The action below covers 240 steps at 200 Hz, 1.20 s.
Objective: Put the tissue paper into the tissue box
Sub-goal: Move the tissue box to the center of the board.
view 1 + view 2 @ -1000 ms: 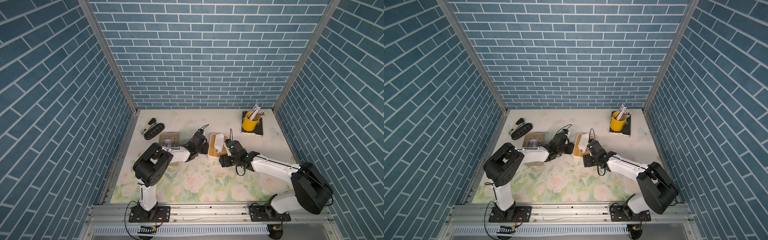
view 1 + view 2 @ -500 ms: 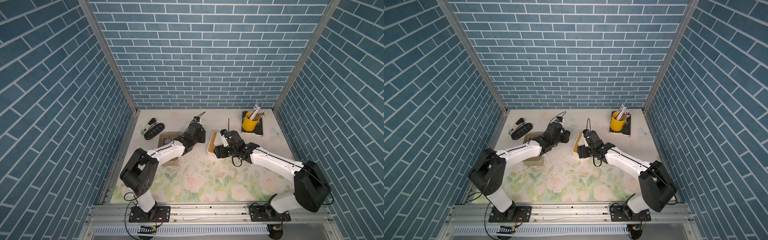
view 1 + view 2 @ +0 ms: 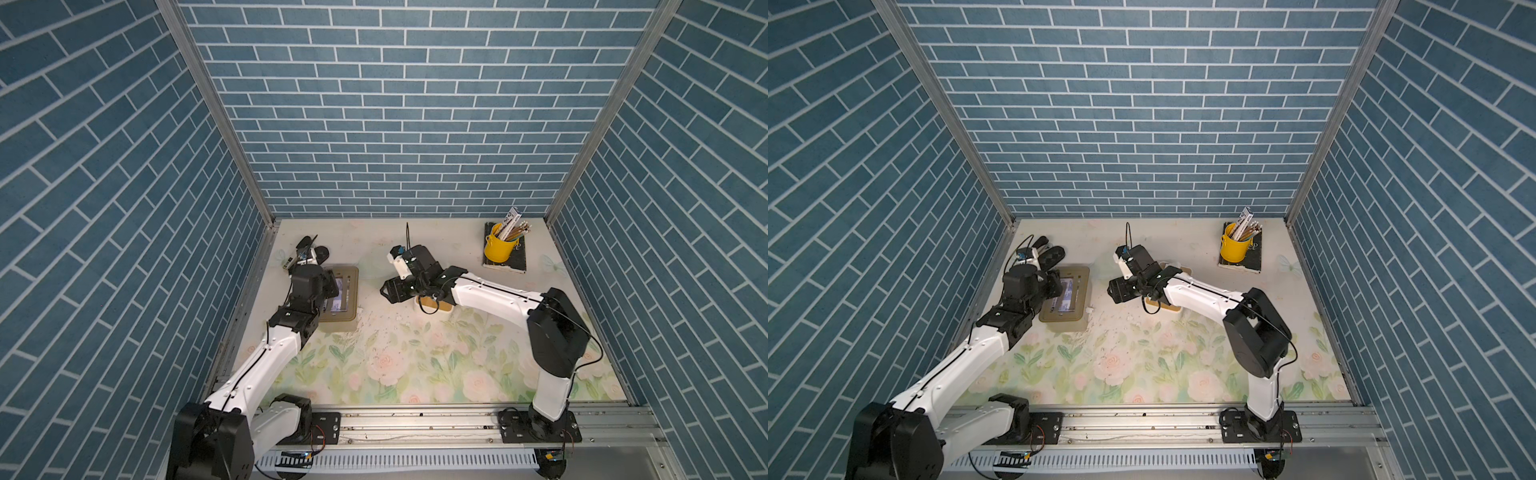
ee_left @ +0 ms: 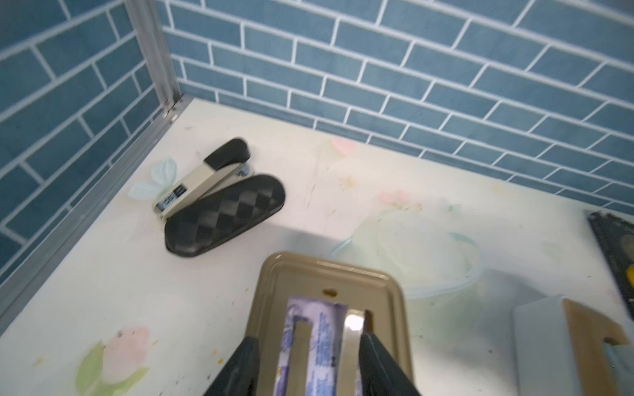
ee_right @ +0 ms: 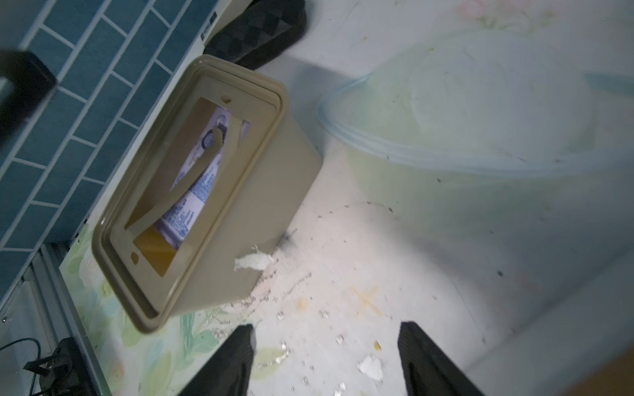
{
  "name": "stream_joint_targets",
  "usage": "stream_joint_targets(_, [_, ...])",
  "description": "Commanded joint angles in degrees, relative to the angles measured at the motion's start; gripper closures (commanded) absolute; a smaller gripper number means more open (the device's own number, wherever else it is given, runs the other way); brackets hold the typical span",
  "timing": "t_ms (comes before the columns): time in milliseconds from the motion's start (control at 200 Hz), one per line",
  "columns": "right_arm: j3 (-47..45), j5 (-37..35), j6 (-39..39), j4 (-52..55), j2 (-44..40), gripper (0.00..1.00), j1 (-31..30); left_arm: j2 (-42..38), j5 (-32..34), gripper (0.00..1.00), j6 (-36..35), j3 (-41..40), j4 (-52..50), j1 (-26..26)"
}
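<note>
Blue brick walls close in a floral tabletop [image 3: 415, 374] littered with white crumbs. The tissue paper [image 5: 187, 209], a purple-printed pack, lies slanted inside the tan tissue box [image 5: 274, 205]. It is directly beneath my left gripper [image 4: 308, 337], whose jaws stand apart and empty, one to each side of the opening. A tan strap [image 4: 302, 360] crosses that opening above the pack. My worry is that if I lower the left fingers to seat the pack, one hooks the strap and drags or tips the box. The right gripper [image 5: 326, 325] is spread too and holds nothing; the box is ahead of it and off to one side, near but not touching. A white box with a wood-coloured top lies under the right forearm, so a careless swing could shove it. The left arm reaches far forward with its wrist pitched down. The right arm stretches low across the table, wrist turned toward the box.
</note>
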State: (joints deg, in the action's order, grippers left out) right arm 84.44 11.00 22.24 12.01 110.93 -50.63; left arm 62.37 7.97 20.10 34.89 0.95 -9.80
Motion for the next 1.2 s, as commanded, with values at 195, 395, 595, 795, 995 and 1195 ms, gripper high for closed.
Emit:
stream_joint_targets(195, [14.8, 4.7, 0.7, 0.9, 9.4, 0.33, -2.1, 0.3, -11.7, 0.54, 2.8, -9.1, 10.6, 8.5])
stream_joint_targets(395, [18.4, 5.9, 1.4, 1.3, 12.9, 0.35, -2.6, 1.5, -12.8, 0.54, 3.0, -10.0, 12.5, 9.2])
stream_joint_targets(595, [20.6, 4.6, 1.4, 3.2, 16.8, 0.44, -3.2, 4.2, -15.7, 0.54, 3.5, -11.7, 15.4, 10.4])
stream_joint_targets(795, [22.2, 3.0, 0.9, 5.8, 19.1, 0.50, -3.3, 7.6, -18.3, 0.55, 3.6, -12.0, 17.5, 10.5])
stream_joint_targets(995, [22.3, 2.7, 0.7, 6.6, 20.3, 0.60, -3.4, 11.2, -20.2, 0.54, 3.7, -12.1, 19.5, 10.6])
stream_joint_targets(1195, [22.0, 1.0, -0.1, 8.6, 20.6, 0.68, -3.6, 14.7, -22.0, 0.55, 4.0, -12.1, 21.2, 10.9])
